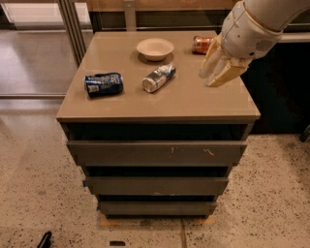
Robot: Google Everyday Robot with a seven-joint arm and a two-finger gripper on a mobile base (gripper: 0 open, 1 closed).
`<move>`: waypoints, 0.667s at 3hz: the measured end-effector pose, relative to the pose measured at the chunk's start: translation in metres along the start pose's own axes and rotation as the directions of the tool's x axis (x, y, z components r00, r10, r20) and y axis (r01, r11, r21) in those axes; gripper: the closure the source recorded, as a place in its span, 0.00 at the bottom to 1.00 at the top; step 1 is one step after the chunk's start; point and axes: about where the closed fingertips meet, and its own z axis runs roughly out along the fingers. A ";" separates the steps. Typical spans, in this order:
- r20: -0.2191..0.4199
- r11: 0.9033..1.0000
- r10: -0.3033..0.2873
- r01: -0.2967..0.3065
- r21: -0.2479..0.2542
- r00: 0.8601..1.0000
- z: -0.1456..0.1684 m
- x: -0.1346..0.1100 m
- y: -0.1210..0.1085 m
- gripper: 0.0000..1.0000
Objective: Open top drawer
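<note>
We find the gripper (208, 80) over the tabletop (193, 104) near its right edge, fingers parted and empty — the top drawer (157, 153) lies below and nearer us, its front running left to right.

Soft overhead indoor light, medium bright. The flat tan cabinet top (193, 104) is evenly lit with a faint sheen. The cream two-finger gripper (206, 81) hangs over its right side, fingers apart, brightly lit. The grey-brown top drawer (145, 154) is dimmer, with a black shadow gap above it. Window glare falls on the polished floor (34, 14) at upper left.
</note>
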 end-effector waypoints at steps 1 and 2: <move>0.000 1.000 0.000 0.000 0.000 1.000 0.000 0.000 0.000 0.88; -0.004 0.999 0.016 -0.016 0.028 1.000 0.001 0.000 0.006 1.00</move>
